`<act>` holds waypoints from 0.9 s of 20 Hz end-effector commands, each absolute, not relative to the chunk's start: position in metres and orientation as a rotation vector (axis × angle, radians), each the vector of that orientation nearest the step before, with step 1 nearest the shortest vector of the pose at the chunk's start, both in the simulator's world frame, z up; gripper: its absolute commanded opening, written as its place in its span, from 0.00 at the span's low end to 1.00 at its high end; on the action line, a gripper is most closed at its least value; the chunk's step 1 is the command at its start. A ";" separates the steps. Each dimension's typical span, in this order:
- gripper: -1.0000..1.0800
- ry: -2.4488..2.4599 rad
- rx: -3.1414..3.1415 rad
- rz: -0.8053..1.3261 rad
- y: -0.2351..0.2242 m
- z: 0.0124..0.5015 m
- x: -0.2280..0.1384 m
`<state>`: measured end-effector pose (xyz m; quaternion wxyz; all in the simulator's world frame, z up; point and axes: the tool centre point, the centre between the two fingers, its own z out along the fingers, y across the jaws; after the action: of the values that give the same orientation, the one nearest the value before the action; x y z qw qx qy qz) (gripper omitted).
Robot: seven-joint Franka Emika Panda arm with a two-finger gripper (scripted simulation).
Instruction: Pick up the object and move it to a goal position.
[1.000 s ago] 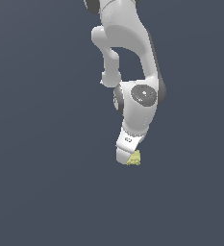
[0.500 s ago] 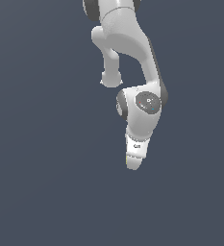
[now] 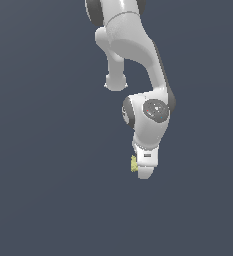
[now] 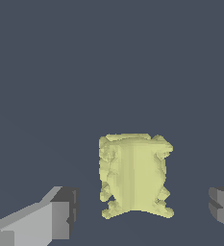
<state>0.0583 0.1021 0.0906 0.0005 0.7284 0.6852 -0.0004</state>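
Arm lowered, end effector (image 3: 144,172) open astride obj (image 4: 134,176)

The block (image 4: 134,177) looks matt and rough, its pale yellow-green surface lumpy with ragged, pitted edges. The arm (image 3: 138,55) has a smooth white shell with a soft plastic-like sheen, and the fingers (image 4: 46,221) of the gripper (image 4: 142,216) are flat, matt grey with darker ridged pads.

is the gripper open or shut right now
Open: in the wrist view the fingers stand wide apart, clear of the yellow-green block between them.
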 end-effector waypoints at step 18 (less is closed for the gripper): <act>0.96 2.174 2.267 0.000 0.103 0.040 0.058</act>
<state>0.0571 0.1032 0.0435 -0.0005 0.7219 0.6920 -0.0008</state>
